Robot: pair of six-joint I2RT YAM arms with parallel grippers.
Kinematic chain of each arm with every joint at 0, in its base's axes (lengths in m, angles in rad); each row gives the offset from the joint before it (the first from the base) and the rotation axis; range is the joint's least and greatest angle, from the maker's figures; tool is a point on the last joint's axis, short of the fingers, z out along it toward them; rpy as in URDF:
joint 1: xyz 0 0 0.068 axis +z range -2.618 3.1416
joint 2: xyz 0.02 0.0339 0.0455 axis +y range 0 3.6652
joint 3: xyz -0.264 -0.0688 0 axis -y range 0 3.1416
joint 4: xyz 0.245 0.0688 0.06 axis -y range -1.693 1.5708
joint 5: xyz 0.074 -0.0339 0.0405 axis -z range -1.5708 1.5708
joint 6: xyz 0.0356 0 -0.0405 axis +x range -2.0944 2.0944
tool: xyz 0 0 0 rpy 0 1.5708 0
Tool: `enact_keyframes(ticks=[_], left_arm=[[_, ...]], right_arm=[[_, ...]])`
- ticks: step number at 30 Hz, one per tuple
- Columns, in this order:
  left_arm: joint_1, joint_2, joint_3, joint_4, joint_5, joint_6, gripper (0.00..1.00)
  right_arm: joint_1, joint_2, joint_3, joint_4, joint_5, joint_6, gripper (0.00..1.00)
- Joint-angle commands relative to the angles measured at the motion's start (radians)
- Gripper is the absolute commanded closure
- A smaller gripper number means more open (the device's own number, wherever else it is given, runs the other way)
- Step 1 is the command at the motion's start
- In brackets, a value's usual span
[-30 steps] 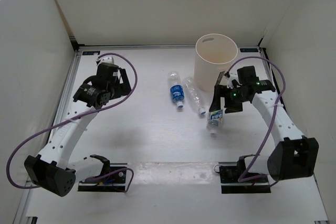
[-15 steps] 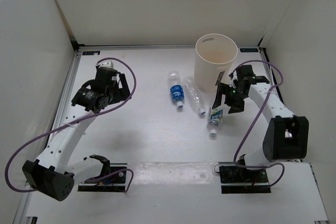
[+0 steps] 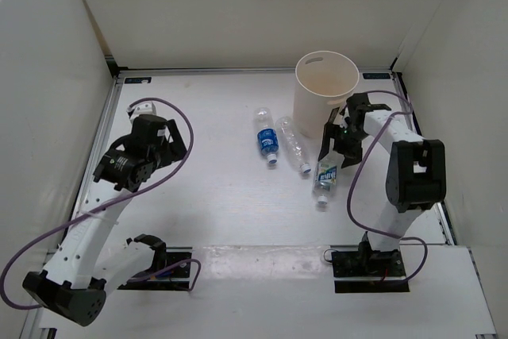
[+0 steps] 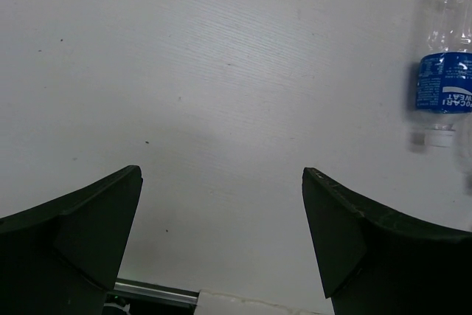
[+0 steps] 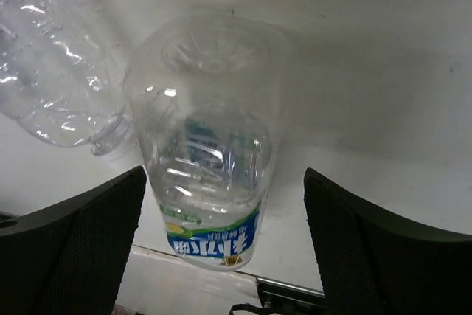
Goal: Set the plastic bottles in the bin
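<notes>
Right gripper (image 5: 223, 182) has swung over the clear, green-white-labelled plastic bottle (image 3: 325, 174), jaws apart, nothing clamped. Bottle lies at six o'clock of the tall cream-white round bin (image 3: 316, 105); grasp looks imminent. Left gripper (image 4: 221, 182) gapes empty.

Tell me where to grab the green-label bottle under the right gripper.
Probably across its round mid-body, coming straight down: the green-label bottle lies flat on its side, and the open right gripper straddles it. Mind the neck of the plain clear bottle close beside one finger.

Three plastic bottles lie on the table (image 3: 214, 196): one blue-labelled bottle (image 3: 267, 140), one plain clear bottle (image 3: 295, 146) and one green-and-white-labelled bottle (image 3: 325, 178). One bin (image 3: 325, 85). Two arms: left arm (image 3: 103, 204), right arm (image 3: 413, 172).
</notes>
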Motion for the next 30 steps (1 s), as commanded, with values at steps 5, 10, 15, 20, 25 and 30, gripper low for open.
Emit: enact_keyframes(ticks=[5, 10, 15, 20, 25, 30], left_arm=[[0.006, -0.061, -0.035, -0.039, -0.065, -0.045, 0.0], [0.007, -0.026, -0.015, -0.051, -0.069, -0.043, 0.0], [0.007, -0.005, -0.009, -0.045, -0.06, -0.04, 0.0], [0.007, 0.011, -0.018, -0.005, -0.054, -0.023, 0.0], [0.006, 0.052, -0.006, 0.064, -0.042, -0.003, 0.0], [0.007, 0.09, -0.039, 0.214, -0.005, 0.037, 0.0]], right_arm=[[0.02, 0.07, 0.09, -0.017, 0.019, 0.004, 0.24], [0.031, 0.083, 0.087, -0.046, 0.034, -0.01, 0.4], [0.025, 0.038, 0.032, -0.061, 0.018, -0.025, 0.67], [-0.056, -0.046, -0.024, -0.079, -0.03, -0.054, 1.0], [-0.186, -0.143, -0.035, -0.165, -0.145, -0.09, 1.0], [-0.237, -0.348, 0.042, -0.238, -0.211, -0.146, 1.0]])
